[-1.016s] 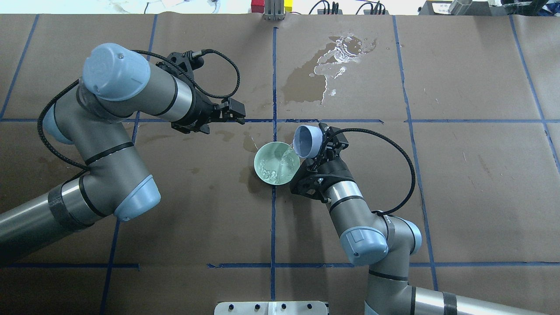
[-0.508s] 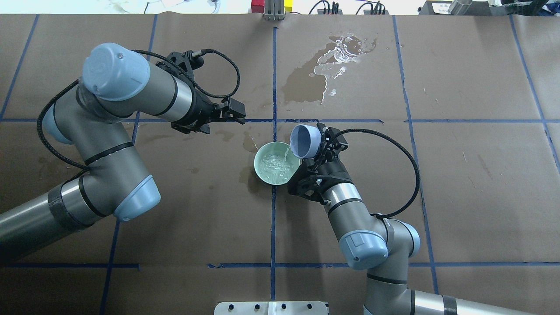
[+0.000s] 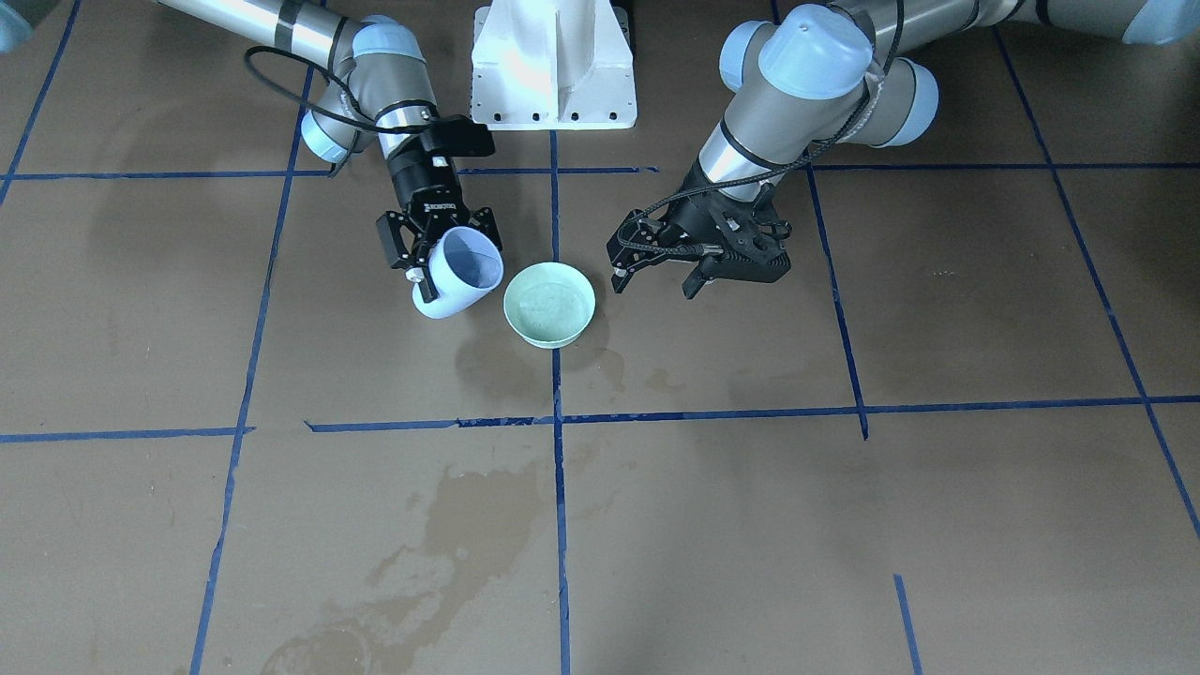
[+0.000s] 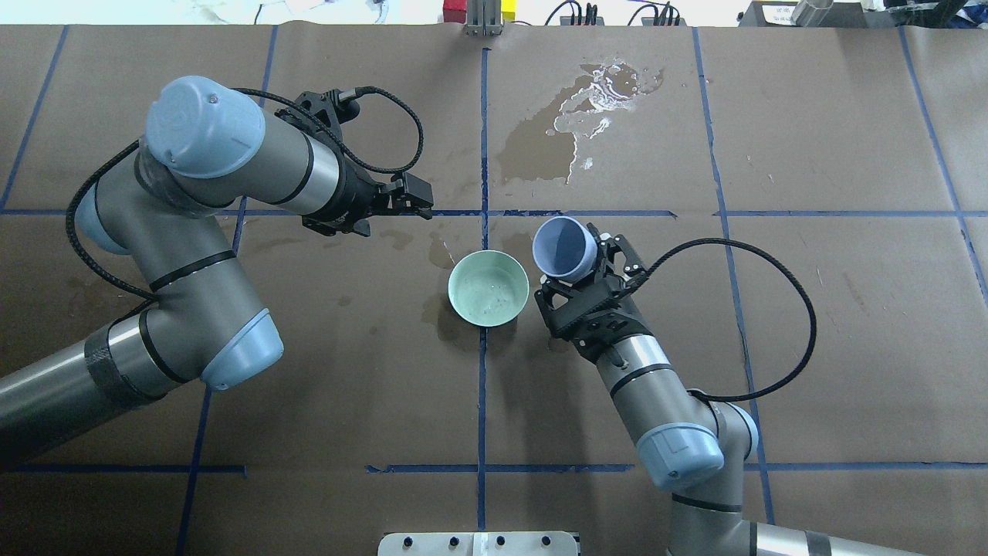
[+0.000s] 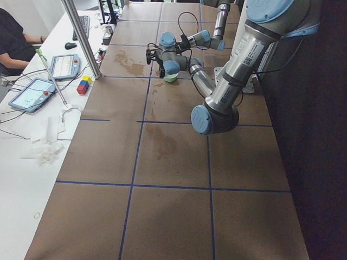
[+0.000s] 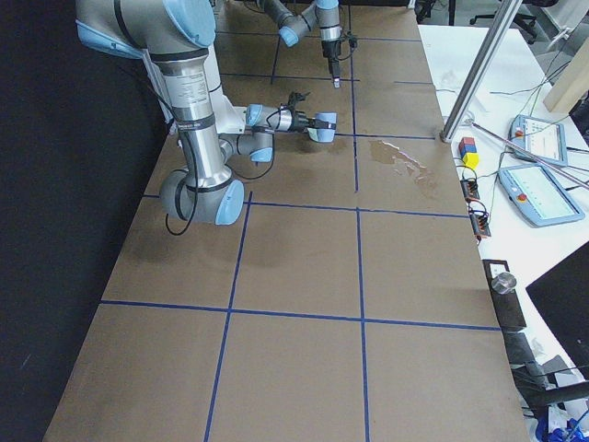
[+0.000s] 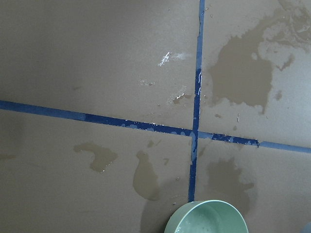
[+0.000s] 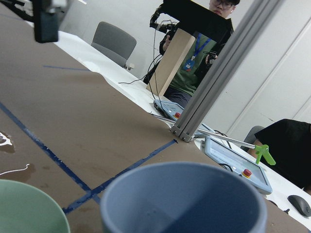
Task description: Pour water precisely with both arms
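The right gripper [image 4: 580, 272] is closed on the blue cup [image 4: 565, 247], which it holds with the mouth tilted up just beside the green bowl [image 4: 454, 279], seemingly so nothing drips, the water [image 4: 490, 293] lies in that bowl, and the left gripper [image 3: 652, 281] hangs open and empty nearby, apparently keeping clear.
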Controlling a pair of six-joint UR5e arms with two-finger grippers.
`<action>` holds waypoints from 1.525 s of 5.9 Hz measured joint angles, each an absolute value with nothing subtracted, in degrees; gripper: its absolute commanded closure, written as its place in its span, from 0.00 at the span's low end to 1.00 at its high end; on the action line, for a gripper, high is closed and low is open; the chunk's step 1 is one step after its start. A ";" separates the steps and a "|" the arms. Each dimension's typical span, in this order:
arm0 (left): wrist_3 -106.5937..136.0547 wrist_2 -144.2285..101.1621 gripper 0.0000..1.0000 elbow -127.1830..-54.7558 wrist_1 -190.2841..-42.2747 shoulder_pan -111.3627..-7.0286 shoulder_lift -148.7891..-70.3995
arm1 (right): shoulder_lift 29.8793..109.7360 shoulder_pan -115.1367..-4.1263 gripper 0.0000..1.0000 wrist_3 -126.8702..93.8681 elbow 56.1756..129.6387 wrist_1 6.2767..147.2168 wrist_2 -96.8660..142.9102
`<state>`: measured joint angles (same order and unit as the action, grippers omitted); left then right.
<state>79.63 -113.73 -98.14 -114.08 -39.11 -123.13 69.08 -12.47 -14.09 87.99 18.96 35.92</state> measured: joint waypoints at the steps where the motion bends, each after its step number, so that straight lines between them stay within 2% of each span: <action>1: 79.63 -113.73 0.00 -98.11 -114.08 -39.11 -123.13 | 72.92 -12.59 0.96 -16.44 88.00 10.83 35.82; 2: 79.63 -113.73 0.00 -98.09 -114.08 -39.11 -123.13 | 77.69 -12.76 0.96 -19.15 88.08 3.53 35.66; 5: 79.63 -113.65 0.00 -98.15 -114.08 -39.05 -123.16 | 98.85 -13.94 0.96 -26.44 87.88 -12.56 34.60; 7: 79.67 -113.64 0.00 -98.17 -114.08 -39.03 -123.21 | 104.04 -15.80 0.98 -35.14 87.11 -13.60 34.53; 9: 79.70 -113.64 0.00 -98.17 -114.08 -39.02 -123.22 | 103.08 -17.96 0.98 -40.71 84.47 -12.74 34.73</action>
